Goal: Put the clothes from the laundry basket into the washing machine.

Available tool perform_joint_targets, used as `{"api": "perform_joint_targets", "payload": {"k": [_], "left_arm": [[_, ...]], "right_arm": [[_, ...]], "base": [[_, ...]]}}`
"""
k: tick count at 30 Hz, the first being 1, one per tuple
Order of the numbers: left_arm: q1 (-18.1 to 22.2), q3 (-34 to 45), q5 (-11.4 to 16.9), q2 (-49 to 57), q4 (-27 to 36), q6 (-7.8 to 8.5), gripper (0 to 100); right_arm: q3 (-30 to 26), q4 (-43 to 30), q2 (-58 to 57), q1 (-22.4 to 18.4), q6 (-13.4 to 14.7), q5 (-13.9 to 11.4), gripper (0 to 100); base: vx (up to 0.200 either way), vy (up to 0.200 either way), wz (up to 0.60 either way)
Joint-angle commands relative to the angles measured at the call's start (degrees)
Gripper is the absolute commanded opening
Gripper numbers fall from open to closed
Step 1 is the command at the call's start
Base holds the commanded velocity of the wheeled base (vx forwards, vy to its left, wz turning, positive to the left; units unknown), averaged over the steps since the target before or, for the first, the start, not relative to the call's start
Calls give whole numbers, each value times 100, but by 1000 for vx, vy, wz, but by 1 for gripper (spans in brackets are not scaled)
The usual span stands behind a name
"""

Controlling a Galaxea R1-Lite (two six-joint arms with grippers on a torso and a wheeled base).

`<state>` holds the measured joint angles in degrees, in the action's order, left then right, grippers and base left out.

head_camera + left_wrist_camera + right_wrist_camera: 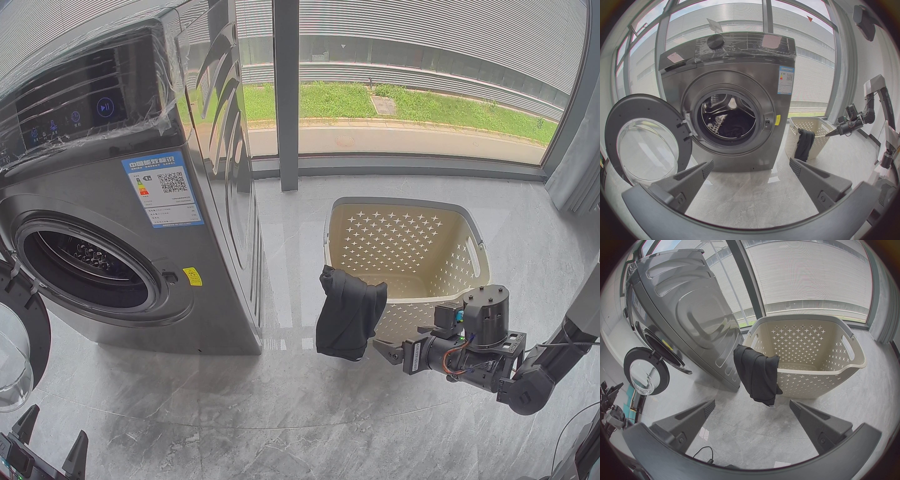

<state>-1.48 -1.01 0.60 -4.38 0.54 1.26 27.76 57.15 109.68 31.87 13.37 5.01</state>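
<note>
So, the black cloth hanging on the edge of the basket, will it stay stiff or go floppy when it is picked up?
Probably floppy: the black cloth folds over the rim of the basket and hangs in soft creases. It is likely light, since the basket sits level. It may slide off if nudged, as most of it hangs outside.

Head view downward, wrists share laundry basket [800, 343]

Grey marble floor [300, 400]; tall window [425, 75] behind, grass strip [350, 100] outside; grey curtain [578, 169] at right edge
</note>
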Motion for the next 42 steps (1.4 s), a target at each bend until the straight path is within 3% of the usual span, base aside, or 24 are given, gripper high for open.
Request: {"api": "perform_joint_targets", "payload": {"k": [1, 14, 18, 22, 28, 42], "left_arm": [[95, 75, 46, 315, -1, 15, 100], [104, 75, 55, 367, 17, -3, 100], [104, 75, 55, 367, 17, -3, 100], [104, 75, 55, 367, 8, -3, 100], [104, 75, 55, 394, 8, -3, 100], [104, 75, 55, 394, 8, -11, 100]], "right_arm": [[54, -2, 141, 39, 51, 9, 100], [503, 596, 1179, 215, 51, 18, 100], [951, 877, 1592, 241, 16, 272, 100], [1294, 921, 1794, 285, 7, 316, 100], [1267, 903, 1847, 285, 7, 352, 100], [1135, 965, 1847, 285, 16, 352, 100]], "base": [[0, 0, 0], [0, -46, 0], [0, 0, 0], [0, 0, 0], [0, 0, 0], [0, -171, 0]]}}
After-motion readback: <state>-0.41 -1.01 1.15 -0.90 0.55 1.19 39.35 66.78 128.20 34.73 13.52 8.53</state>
